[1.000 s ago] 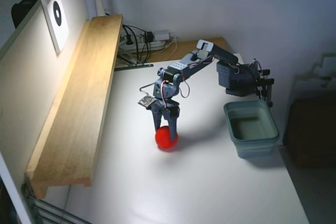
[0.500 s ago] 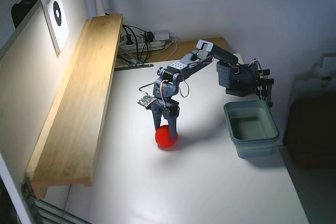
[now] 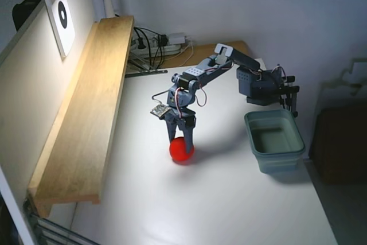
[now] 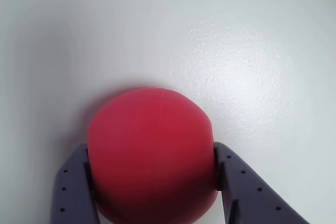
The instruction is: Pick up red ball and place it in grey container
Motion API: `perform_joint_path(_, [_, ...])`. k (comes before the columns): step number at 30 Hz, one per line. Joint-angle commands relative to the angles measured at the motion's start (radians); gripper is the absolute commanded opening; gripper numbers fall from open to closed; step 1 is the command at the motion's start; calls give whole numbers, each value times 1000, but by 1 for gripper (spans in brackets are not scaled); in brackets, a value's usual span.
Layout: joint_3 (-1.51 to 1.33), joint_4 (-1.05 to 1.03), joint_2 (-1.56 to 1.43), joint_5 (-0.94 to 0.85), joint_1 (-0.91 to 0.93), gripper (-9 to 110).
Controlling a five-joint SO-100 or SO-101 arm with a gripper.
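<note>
The red ball (image 3: 181, 150) rests on the white table (image 3: 218, 199), left of centre in the fixed view. My gripper (image 3: 179, 136) points down over it, its two dark fingers on either side of the ball. In the wrist view the ball (image 4: 152, 156) fills the lower centre, and both fingers (image 4: 76, 187) press against its sides. The ball looks to be still on the table. The grey container (image 3: 274, 140) stands empty to the right of the ball, near the arm's base.
A long wooden shelf (image 3: 86, 107) runs along the left wall. Cables and a power strip (image 3: 157, 43) lie at the back of the table. The arm's base (image 3: 261, 87) stands just behind the container.
</note>
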State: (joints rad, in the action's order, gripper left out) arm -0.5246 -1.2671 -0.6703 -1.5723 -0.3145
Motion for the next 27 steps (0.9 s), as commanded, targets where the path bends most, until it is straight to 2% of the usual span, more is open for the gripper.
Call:
perform_joint_path(1, [33, 6, -35, 2, -6, 23])
perform_joint_path(8, [-3, 24, -54, 2, -6, 23])
perform_joint_path(10, [-264, 134, -204, 2, -6, 23])
perform_joint_path(14, [-523, 228, -369, 2, -6, 23])
perform_joint_path(27, [-1099, 366, -807, 2, -6, 23])
